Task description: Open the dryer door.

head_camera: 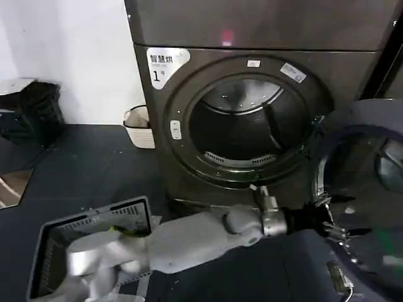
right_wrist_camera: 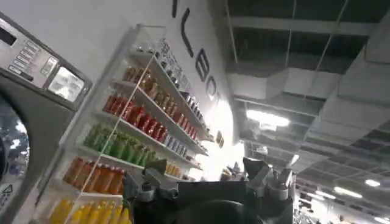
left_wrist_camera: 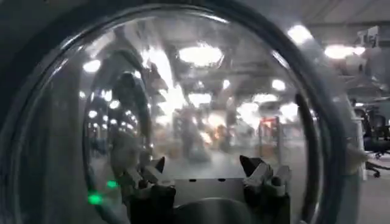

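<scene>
One gripper, the left gripper (head_camera: 327,217), its fingers spread apart, sits against the swung-out dryer door (head_camera: 368,189), right of the dryer (head_camera: 208,69).

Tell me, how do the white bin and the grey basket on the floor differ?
The white bin is small and stands upright against the wall beside the dryer; the grey basket is bigger, rectangular with slotted sides, and sits nearer the camera, partly hidden behind the robot's arm. Both rest on the dark floor with open tops.
</scene>
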Controlling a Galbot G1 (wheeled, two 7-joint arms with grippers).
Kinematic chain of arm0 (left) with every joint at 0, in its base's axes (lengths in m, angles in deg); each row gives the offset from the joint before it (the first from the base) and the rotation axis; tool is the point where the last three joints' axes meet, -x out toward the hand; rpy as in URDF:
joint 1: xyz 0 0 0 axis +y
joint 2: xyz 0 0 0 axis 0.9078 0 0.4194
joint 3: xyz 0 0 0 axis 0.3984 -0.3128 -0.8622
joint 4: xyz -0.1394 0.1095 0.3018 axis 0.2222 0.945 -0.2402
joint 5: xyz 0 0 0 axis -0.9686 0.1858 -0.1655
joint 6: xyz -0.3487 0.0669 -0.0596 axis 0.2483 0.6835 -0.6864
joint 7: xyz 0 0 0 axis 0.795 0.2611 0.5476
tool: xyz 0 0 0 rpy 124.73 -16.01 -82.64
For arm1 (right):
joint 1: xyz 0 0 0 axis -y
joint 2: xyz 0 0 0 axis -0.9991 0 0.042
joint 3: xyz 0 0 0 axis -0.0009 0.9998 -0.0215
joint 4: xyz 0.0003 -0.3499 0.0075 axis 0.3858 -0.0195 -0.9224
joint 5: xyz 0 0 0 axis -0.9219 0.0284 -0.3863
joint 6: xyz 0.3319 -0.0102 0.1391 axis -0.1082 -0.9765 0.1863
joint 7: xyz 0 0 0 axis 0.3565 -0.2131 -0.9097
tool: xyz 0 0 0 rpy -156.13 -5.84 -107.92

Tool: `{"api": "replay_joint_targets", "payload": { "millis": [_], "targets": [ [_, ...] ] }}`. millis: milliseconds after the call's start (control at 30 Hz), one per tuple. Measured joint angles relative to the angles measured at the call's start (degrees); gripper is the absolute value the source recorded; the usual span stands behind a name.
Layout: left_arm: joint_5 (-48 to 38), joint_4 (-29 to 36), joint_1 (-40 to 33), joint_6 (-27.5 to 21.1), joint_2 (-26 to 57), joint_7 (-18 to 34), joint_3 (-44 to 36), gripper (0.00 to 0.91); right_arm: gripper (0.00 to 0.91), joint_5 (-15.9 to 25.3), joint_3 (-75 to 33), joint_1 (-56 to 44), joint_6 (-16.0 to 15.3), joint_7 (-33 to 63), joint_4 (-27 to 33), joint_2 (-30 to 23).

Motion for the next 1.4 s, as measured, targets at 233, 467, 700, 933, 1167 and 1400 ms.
{"api": "replay_joint_targets", "payload": {
  "millis": [233, 467, 700, 933, 1167, 1400],
  "targets": [
    [1.79, -3.79, -0.46, 0.77, -4.20, 2.24, 0.52, 0.907, 0.907, -0.04, 0.06, 0.12, 0.03, -0.44, 0.22, 0.21],
    [4.70, -5.10, -0.06, 1.67, -4.67, 4.69, 1.11, 0.907, 0.907, -0.05, 0.70, 0.39, 0.08, -0.71, 0.40, 0.24],
    [9.06, -3.68, 0.43, 4.96, -4.67, 8.41, 2.27, 0.907, 0.907, -0.26, 1.58, 0.67, 0.16, 0.32, 0.88, 0.60],
    [9.12, 0.17, 1.71, 12.37, -0.99, 9.82, 1.93, 0.907, 0.907, -0.52, 1.62, 0.80, 1.35, 0.40, 1.31, 1.31],
    [7.03, 7.27, 3.41, 12.90, 8.94, 8.97, 2.48, 0.907, 0.907, 1.23, 1.00, 1.11, 1.47, 0.04, 0.84, 1.73],
    [7.49, 18.86, 3.91, 10.51, 22.64, 9.03, 3.95, 0.907, 0.907, 1.62, -0.30, 1.14, 2.58, 0.77, 0.01, 1.90]
  ]
}}
